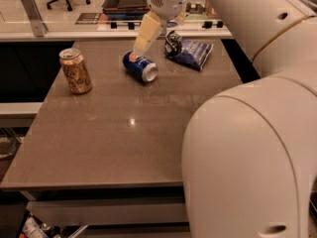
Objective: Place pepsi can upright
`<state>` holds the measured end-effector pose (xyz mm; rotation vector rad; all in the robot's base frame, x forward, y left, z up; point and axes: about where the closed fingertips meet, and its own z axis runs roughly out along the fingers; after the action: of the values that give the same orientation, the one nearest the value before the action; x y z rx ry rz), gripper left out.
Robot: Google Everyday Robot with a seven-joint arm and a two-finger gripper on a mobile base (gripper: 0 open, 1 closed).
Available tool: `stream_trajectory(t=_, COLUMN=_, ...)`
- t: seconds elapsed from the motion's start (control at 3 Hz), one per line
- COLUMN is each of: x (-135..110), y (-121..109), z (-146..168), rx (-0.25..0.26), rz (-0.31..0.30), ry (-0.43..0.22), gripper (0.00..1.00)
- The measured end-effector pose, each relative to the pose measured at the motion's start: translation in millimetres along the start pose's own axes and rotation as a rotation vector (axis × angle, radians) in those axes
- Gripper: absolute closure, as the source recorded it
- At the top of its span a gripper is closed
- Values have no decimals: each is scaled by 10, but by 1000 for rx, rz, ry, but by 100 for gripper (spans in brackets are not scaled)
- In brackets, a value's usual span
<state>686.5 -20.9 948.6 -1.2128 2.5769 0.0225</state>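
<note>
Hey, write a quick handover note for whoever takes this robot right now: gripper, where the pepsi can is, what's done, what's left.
Gripper: at the far side of the table, high above it near the pepsi can; open and empty.
Pepsi can: lying on its side, between the upright gold can on the left and the blue snack bag on the right.
Done: gripper is open and nearing the can.
Left: grasp it, stand it upright, release.
</note>
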Motion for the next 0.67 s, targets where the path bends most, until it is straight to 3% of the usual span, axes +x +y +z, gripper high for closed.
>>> stream_trajectory(t=0.67, x=-47, y=18, z=263, rx=-39, rz=167, ry=40, gripper=0)
